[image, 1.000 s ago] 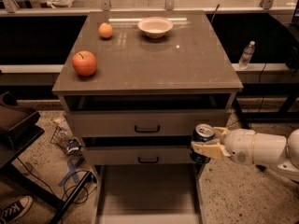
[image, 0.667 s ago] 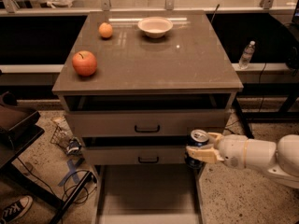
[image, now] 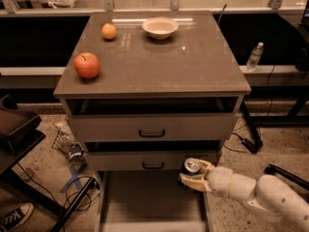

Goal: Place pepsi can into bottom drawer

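The pepsi can (image: 191, 167), dark with a silver top, sits upright in my gripper (image: 193, 175), which is shut on it. The white arm comes in from the lower right. The can hangs in front of the middle drawer's right end, above the right part of the bottom drawer (image: 149, 197). That drawer is pulled out, a wide shallow pale grey tray with nothing showing inside.
The cabinet top (image: 193, 66) holds a red apple (image: 87, 65), an orange (image: 109, 31) and a white bowl (image: 160, 27). Two upper drawers with black handles (image: 151, 133) stand slightly open. A water bottle (image: 254, 56) stands at the back right. A dark chair (image: 14, 129) and cables lie at the left.
My gripper has moved left and down with the can, from beside the cabinet's right edge to above the open bottom drawer.
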### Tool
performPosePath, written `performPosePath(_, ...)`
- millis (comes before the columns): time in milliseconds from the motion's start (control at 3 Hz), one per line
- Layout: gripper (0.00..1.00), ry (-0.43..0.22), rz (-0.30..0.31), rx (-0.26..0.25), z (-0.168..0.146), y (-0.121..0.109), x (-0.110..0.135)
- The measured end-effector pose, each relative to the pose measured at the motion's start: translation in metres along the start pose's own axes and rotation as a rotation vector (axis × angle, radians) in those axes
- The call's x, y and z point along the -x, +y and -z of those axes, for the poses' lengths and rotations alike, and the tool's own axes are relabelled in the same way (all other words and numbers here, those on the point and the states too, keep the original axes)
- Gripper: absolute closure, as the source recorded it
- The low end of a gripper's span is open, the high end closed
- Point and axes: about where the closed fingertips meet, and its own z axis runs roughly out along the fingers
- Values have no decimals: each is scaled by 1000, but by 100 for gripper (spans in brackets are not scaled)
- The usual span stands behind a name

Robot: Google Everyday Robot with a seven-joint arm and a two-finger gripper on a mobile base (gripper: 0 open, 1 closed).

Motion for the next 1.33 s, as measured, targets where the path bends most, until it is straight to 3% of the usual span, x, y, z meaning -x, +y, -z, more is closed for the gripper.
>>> performPosePath(333,100,-46,77,-2,-19,-5,-44)
performPosePath(667,100,-46,77,-2,-19,-5,-44)
performPosePath(1000,100,-16,73,7,-49,8,-72)
performPosePath(1333,100,23,110,38,-113,35,-138)
